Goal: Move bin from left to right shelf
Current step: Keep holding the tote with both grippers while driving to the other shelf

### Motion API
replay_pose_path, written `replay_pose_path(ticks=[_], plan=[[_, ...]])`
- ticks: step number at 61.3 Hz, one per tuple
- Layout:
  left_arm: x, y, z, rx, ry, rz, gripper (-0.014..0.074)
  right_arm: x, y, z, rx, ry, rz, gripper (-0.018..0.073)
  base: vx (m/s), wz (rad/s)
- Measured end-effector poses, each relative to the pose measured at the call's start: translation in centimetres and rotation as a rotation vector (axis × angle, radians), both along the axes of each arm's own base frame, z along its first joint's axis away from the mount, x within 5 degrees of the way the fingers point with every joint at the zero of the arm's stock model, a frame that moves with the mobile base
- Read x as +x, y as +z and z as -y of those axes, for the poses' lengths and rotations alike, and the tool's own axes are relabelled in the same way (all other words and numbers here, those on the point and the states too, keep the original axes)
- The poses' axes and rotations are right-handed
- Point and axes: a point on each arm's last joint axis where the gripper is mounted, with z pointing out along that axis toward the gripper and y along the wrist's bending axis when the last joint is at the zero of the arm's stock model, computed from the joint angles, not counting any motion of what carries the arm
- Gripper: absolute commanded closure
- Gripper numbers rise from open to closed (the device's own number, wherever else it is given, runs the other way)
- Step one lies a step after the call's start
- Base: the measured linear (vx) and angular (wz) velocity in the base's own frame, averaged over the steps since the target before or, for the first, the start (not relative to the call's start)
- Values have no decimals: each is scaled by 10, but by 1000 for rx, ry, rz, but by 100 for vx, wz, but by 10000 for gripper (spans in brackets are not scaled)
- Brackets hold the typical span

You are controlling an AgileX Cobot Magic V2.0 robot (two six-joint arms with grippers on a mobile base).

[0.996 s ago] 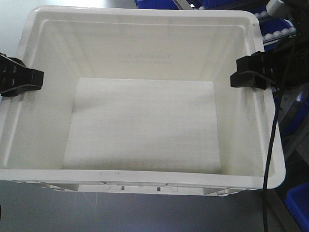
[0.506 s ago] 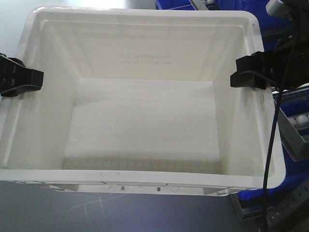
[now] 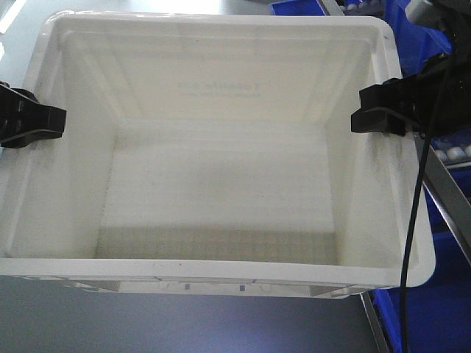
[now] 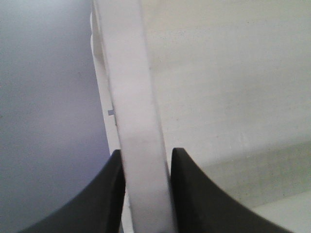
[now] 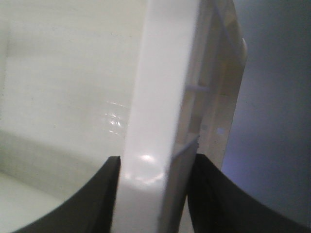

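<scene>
At the far left, the left gripper [image 3: 40, 121] is closed on the side rim of the bin [image 3: 221, 22]. One black finger [image 3: 53, 118] lies on the inner face of the wall; the other is outside and mostly out of this view. In the left wrist view the gripper [image 4: 146, 167] has the thick white rim [image 4: 131, 73] pressed between its two dark pads, with plain grey to the outer side.

Between the two grippers the bin hangs open and empty, its floor pale and its far wall carrying a faint print [image 3: 221, 88] which I cannot read. Below its near rim there is a grey surface [image 3: 184, 327].

At the opposite rim, the right gripper [image 3: 386, 118] grips in the same way, with the inner finger [image 3: 368, 118] against the wall. The right wrist view shows this gripper [image 5: 155, 170] clamped on the rim [image 5: 165, 73], with ribs on the outer side.

A black cable [image 3: 412, 243] hangs below the right gripper, across the bin's corner. Beyond it to the right stand blue bins [image 3: 419, 29] and a sloping metal rail [image 3: 449, 213].
</scene>
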Motion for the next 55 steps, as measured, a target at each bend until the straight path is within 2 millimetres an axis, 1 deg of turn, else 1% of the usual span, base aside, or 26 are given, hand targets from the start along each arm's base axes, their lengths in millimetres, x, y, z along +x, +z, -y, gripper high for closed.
replay_pose_path(ticks=[55], plan=[[0,0,0,0,0,1,604,0,0,0,0,0,1,564,40,14]])
